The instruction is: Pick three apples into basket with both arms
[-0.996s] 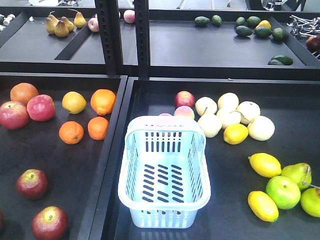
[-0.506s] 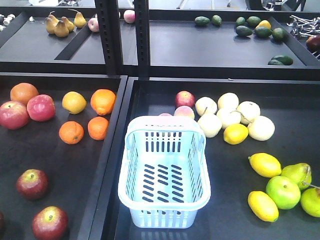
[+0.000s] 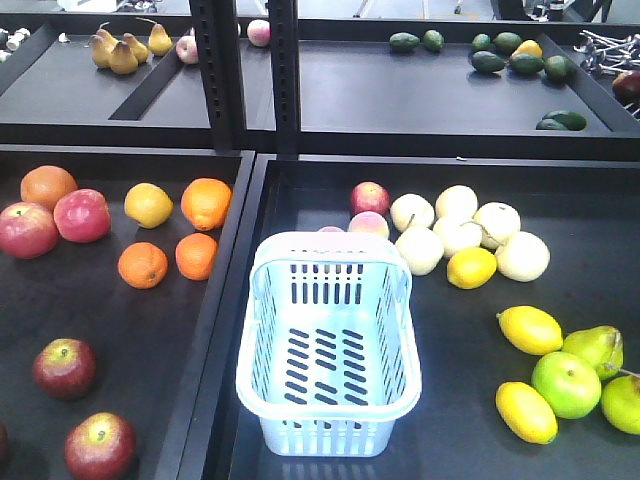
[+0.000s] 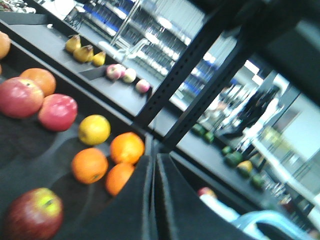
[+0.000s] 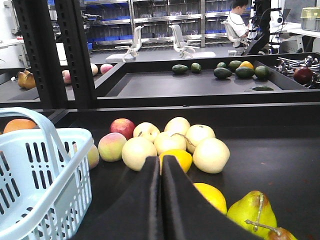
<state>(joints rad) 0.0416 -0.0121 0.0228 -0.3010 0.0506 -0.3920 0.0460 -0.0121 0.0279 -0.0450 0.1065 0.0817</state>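
Two dark maroon apples lie at the near end of the left surface [image 3: 100,320]. One [image 3: 65,367] sits farther back and the other [image 3: 100,445] nearer the front edge. They are apart from each other, and each shows a yellow-green patch at the stem. A dark red sliver [image 3: 2,441] at the very left border is too cut off for me to name. The basket [image 3: 262,300] stands upright on the right surface [image 3: 470,330], just beside the divider [image 3: 225,300] between the two, its slotted bottom bare. My left fingers [image 4: 146,167] are pressed together with only a hairline seam between them and grip nothing. They point across the left surface, with one maroon apple [image 4: 32,215] low to their left and a cluster of oranges [image 4: 126,147] just ahead. My right fingers [image 5: 154,172] are likewise closed on nothing, low over the right surface. The basket's slotted wall [image 5: 45,165] is to their left, and a heap of pale yellow fruit [image 5: 210,155] and a lemon [image 5: 176,159] are in front. Behind the maroon apples sit two pinkish-red apples [image 3: 82,215]. Green apples [image 3: 566,384] lie at the far right.
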